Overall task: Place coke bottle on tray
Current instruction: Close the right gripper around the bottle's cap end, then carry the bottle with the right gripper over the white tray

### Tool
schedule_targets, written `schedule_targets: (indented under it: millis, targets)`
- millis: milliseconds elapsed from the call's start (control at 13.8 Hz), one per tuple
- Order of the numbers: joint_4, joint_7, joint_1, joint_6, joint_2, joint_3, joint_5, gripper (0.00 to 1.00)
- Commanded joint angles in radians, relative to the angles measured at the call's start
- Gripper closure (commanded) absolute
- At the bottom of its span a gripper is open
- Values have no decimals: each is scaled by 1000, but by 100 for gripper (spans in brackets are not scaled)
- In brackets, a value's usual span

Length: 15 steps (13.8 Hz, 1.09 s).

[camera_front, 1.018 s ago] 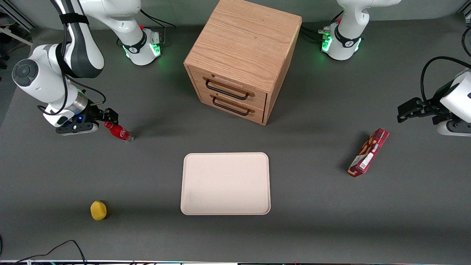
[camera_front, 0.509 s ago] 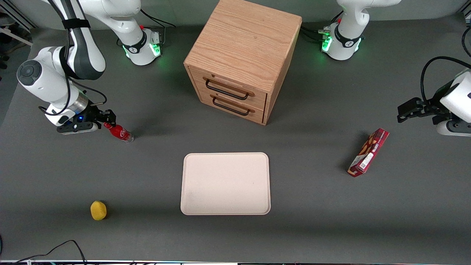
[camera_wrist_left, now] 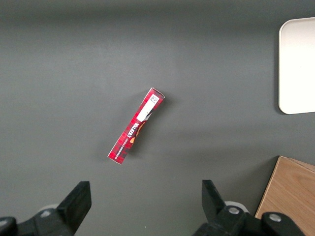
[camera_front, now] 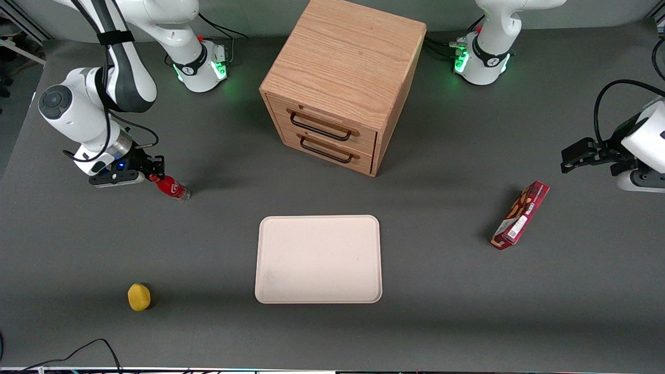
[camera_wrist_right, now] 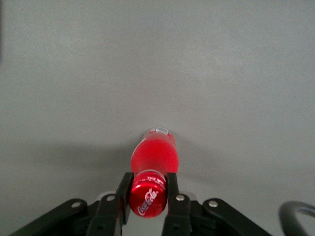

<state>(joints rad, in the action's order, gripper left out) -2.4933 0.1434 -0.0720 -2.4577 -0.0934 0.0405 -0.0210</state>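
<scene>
The gripper [camera_front: 155,169] has its two fingers pinched on the red cap of the coke bottle [camera_front: 172,187], which stands on the table [camera_front: 441,311] well away from the tray [camera_front: 318,258], toward the working arm's end. I'd guess the bottle is light and rigid but smooth, so the cap or neck is a fair spot, though it may swing below the grip. The yellow ball [camera_front: 138,296] sits nearer the camera than the tray's corner.

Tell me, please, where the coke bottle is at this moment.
The coke bottle is at the working arm's end of the table, off the tray, farther from the front camera than the lemon. The gripper is shut on its cap.
</scene>
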Motion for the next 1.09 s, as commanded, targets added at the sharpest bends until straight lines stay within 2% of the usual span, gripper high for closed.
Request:
schedule_targets:
  millis: [0, 145, 364, 436, 582, 727, 873, 1018]
  targets:
    - [13, 1, -2, -10, -16, 39, 4, 100]
    - [91, -78, 1, 25, 12, 96, 4, 100]
    - [362, -226, 3, 217, 139, 199, 16, 100]
    - [487, -264, 8, 296, 205, 209, 50, 100]
    - [702, -350, 66, 397, 337, 216, 70, 100]
    - [865, -410, 119, 428, 452, 214, 82, 100]
    - [1031, -505, 197, 463, 579, 210, 146, 100]
    - [1201, -563, 277, 523, 709, 197, 176, 100]
